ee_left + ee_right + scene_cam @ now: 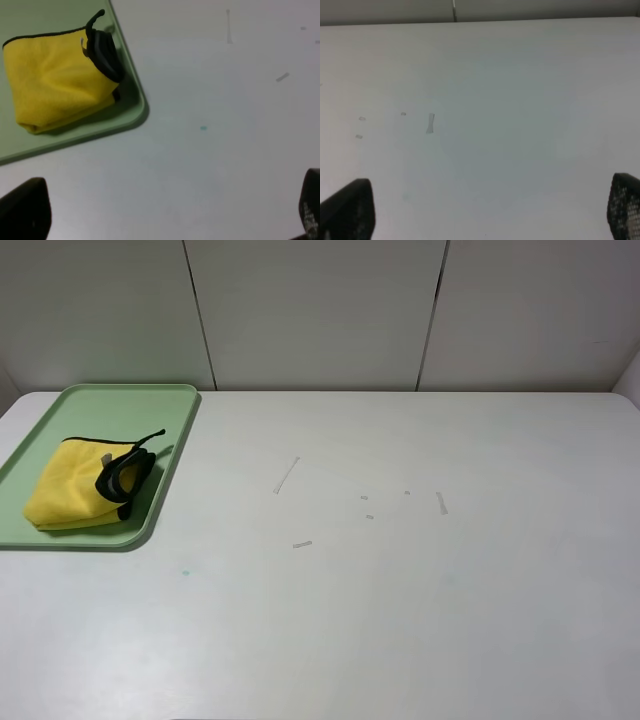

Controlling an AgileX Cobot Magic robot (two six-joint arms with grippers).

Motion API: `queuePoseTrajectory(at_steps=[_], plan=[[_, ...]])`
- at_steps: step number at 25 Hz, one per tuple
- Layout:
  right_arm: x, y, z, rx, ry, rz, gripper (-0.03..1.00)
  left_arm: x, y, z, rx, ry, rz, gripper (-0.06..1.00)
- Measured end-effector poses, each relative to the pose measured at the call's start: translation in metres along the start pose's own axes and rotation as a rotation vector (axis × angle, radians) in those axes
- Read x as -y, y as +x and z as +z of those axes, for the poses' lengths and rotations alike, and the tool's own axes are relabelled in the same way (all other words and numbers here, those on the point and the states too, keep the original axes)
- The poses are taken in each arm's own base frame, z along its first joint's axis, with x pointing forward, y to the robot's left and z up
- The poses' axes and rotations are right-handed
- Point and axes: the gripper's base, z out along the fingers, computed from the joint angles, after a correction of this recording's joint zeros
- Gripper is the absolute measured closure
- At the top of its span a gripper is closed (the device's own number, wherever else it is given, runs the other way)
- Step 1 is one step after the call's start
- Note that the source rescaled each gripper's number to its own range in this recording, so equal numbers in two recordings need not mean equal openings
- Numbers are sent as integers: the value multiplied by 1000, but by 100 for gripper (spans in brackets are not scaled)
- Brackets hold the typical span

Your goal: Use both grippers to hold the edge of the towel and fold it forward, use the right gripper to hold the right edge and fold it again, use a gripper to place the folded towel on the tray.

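So over on your far left, the tray [180,405] sits at the back-left corner of the tabletop [400,590], and the towel [70,490] is already lying inside it, folded up into a chunky yellow bundle. Its black edge [122,478] is bunched at the right side of the bundle, close to the tray's right rim, with the little loop poking up and to the right.

Your left tool [165,215] is spread wide and holding nothing. In the left wrist view you only catch the two dark fingertips [25,210] at the picture's corners, over bare tabletop, with the towel [55,80] and the tray's rounded corner [135,112] well apart from them, out ahead of the tool.

Moving right, the middle of the tabletop has just a few small scuff marks [287,475].

Your right tool [485,212] is released too, fingers far apart with nothing between them, looking out over plain tabletop. The towel doesn't show in that view.
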Motion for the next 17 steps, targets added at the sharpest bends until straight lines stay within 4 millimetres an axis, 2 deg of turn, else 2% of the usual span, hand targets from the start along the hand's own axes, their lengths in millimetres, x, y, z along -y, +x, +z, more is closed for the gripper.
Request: queuePoseTrajectory(at_steps=[17], plan=[[0,0,0,0,0,0,-3,0,0,0,0,0,-1,-5]])
